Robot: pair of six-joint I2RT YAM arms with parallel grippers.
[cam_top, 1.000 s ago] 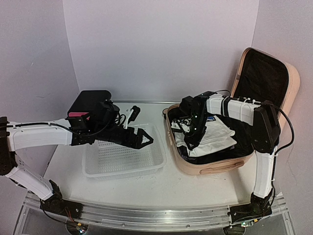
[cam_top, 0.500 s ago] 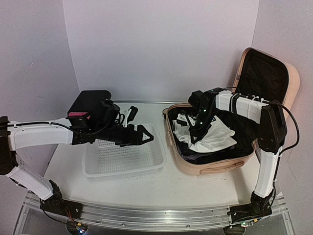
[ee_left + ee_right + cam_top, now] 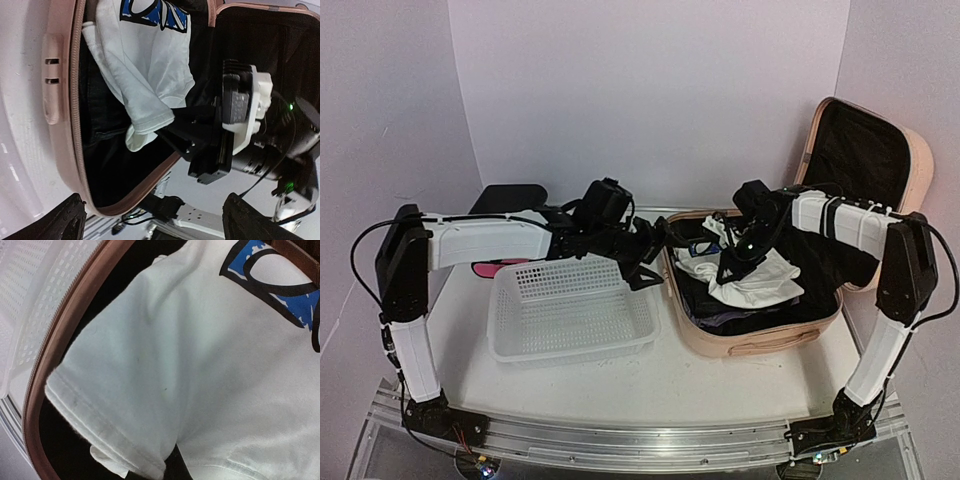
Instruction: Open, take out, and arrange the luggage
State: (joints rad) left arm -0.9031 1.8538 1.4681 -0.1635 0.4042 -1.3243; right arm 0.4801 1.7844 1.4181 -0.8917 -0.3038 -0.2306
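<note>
Swung rightward since a second ago, the left claw [image 3: 653, 255] is hovering wide open by the far corner of the white basket [image 3: 570, 315]. Right claw [image 3: 728, 265] is clamping shut, apparently on a white T-shirt [image 3: 762, 285] inside the open luggage [image 3: 760, 342], sitting at the right of the worktop [image 3: 720, 388].

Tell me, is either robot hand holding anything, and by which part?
The right hand is shut on the white T-shirt, at a sleeve's hem, inside the luggage. The left hand is open and holds nothing.
</note>
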